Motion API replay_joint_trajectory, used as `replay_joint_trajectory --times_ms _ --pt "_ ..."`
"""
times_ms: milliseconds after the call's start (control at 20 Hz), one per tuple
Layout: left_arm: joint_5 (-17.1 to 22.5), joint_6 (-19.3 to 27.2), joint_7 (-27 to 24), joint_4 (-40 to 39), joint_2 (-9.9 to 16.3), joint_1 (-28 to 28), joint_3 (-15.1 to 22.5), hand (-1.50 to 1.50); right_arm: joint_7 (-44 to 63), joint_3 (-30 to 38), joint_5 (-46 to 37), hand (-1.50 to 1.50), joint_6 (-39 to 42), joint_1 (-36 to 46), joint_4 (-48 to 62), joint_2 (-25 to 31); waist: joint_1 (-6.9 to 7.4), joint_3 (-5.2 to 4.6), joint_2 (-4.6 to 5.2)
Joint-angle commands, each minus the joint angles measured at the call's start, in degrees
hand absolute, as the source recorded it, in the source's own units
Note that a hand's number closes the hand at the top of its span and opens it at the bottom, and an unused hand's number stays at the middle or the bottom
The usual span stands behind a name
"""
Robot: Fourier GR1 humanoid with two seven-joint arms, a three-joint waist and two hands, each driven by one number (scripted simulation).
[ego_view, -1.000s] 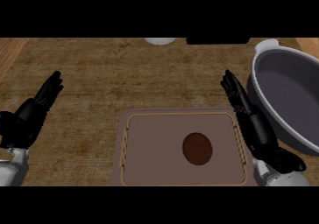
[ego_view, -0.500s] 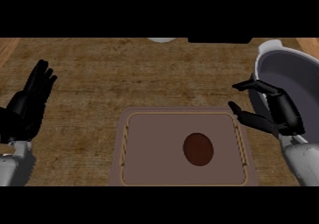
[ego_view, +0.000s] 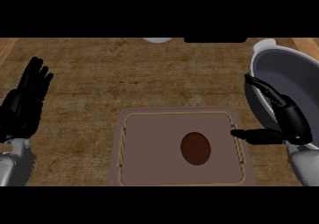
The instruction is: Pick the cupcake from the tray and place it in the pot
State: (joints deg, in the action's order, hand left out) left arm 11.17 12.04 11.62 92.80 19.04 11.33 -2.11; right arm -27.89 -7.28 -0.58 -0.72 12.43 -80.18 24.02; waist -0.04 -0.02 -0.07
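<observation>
Right hand (ego_view: 286, 124) open, holding nothing, beside tray (ego_view: 181, 117) edge, pot (ego_view: 298, 83) behind. Cupcake (ego_view: 196, 148) lies mid-tray; likely light, soft, crushable: take by sides. Left hand (ego_view: 23, 107) open, resting.

Rough wood-grain counter (ego_view: 136, 78), matt brown tray (ego_view: 149, 144), smooth grey pot (ego_view: 298, 74).

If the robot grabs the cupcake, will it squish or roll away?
The cupcake looks small beside the right hand, so it is probably light and easy to squash. It sits alone on the flat tray, so a nudge might slide or tip it.
</observation>
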Motion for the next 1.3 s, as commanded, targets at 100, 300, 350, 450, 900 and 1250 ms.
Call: replay_joint_trajectory --times_ms 100,300,350,450,900,1250 --pt "-0.93 0.99 -0.15 0.0 -1.24 0.43 0.13 0.0 13.73 -5.64 -2.89 -1.5 9.66 -0.54 -10.3 8.35 -0.63 -0.11 -0.24" --pt "-1.11 1.04 -0.91 -2.17 -2.07 0.34 0.21 0.0 26.54 -8.23 -3.82 -1.5 17.9 6.78 -13.6 14.48 -0.11 -0.23 -0.06" --pt "0.19 -0.91 -0.63 -0.59 -0.31 -0.84 -0.86 0.0 30.13 -12.14 -6.72 -1.5 16.86 5.4 -16.77 12.97 0.15 -0.24 -0.33" --pt "-0.86 0.07 0.08 1.23 -1.22 -1.17 0.44 0.0 34.34 -13.96 -7.94 -1.5 19.65 6.8 -18.01 13.97 0.48 -0.14 -0.3" --pt "-3.29 0.75 -0.55 -0.05 -3.12 0.09 0.68 0.0 54.28 -22.12 -10.89 -1.5 27.26 10.08 -22.95 4.49 0.11 -0.01 0.03" --pt "-4.03 -1.52 -2.38 -0.09 -4.65 -2.35 -0.78 0.0 59.3 -21.29 -16.02 -1.5 29.96 8.76 -24.39 -4.71 0.16 0.0 0.04"
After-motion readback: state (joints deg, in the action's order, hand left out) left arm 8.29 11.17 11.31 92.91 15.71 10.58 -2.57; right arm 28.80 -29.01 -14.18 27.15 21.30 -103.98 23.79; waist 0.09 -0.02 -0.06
